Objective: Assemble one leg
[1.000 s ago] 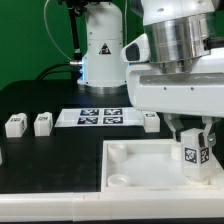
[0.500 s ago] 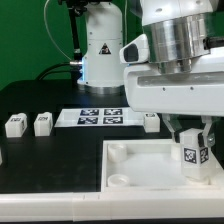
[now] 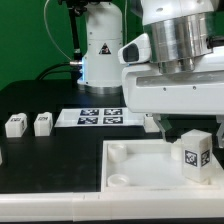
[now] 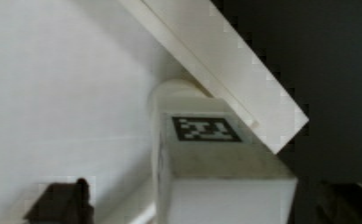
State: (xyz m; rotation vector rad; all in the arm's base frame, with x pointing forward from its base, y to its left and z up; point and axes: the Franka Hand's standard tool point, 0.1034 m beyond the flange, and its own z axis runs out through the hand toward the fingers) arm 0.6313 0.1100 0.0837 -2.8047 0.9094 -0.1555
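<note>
A white leg [image 3: 195, 155] with a marker tag on its face stands upright in the corner of the large white panel [image 3: 140, 165] on the exterior view's right. My gripper [image 3: 190, 116] is directly above it, and its fingers are still down beside the leg. In the wrist view the leg [image 4: 213, 150] lies between my gripper's [image 4: 204, 205] fingers. The dark finger [image 4: 61, 203] stands apart from the leg's side, so the jaws are open and hold nothing.
Two more legs [image 3: 14, 124] [image 3: 42, 123] lie on the black table at the exterior view's left. A third [image 3: 150, 120] lies next to the marker board [image 3: 100, 117]. A round socket [image 3: 117, 180] shows in the panel's near corner. The robot base stands behind.
The fingers that were closed round the leg have let go but are still down beside it. The leg stays standing in the panel's corner.
</note>
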